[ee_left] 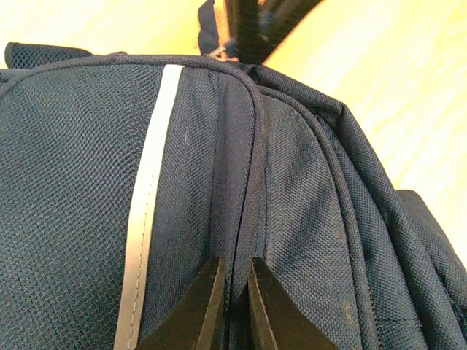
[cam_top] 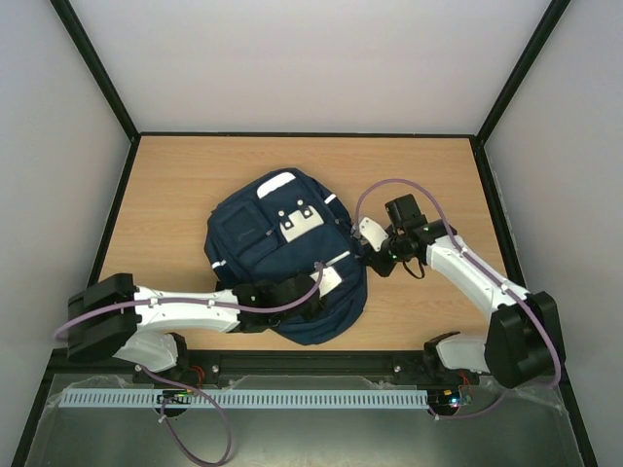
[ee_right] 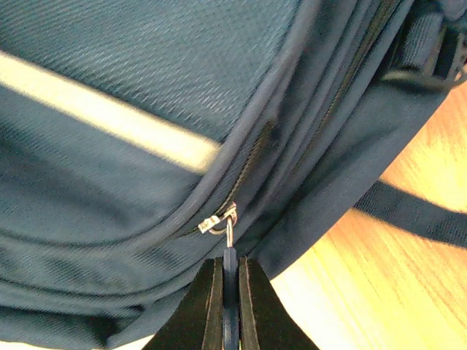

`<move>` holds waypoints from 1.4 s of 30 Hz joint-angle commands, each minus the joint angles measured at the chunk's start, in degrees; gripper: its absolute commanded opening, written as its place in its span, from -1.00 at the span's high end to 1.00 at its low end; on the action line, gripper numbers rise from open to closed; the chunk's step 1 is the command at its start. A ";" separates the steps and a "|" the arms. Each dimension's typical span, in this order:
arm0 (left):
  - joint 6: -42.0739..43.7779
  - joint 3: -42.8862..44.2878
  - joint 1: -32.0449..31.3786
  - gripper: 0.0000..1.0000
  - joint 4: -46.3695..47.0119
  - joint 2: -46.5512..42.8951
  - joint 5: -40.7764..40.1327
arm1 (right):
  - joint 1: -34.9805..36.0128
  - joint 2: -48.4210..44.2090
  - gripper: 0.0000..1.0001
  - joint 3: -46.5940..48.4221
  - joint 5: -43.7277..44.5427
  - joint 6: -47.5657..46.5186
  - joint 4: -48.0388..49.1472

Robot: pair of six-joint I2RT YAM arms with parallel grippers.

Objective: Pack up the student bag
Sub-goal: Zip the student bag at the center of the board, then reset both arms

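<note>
Bright, even light from overhead in the top view, with only a thin soft shadow around the student bag [cam_top: 282,255] toward the near edge of the worktop [cam_top: 175,195]. Sharp throughout, straight lines bowing slightly at the corners. From the left wrist, blown-out pale wood, crisp fabric weave, a blurred dark shape [ee_left: 255,25] at top. From the right wrist, a smeared reflective stripe [ee_right: 102,109], a sharp zipper pull [ee_right: 221,219], warm glare on the wood.
</note>
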 commanded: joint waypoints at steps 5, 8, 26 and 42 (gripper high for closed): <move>2.94 -3.29 -2.28 0.83 0.35 -4.53 5.19 | -0.97 7.28 0.98 6.22 -0.58 1.67 5.11; 3.06 -3.47 -2.37 0.84 0.59 -4.69 5.16 | -0.97 10.94 0.98 9.06 -0.07 3.35 5.17; 0.86 -0.56 -1.91 0.40 -5.09 -6.61 -1.16 | -1.38 5.97 0.18 7.93 8.02 10.73 8.97; 0.78 14.89 13.63 -0.98 -24.45 -17.97 -9.11 | -2.39 -6.86 -0.63 11.56 12.58 22.33 10.03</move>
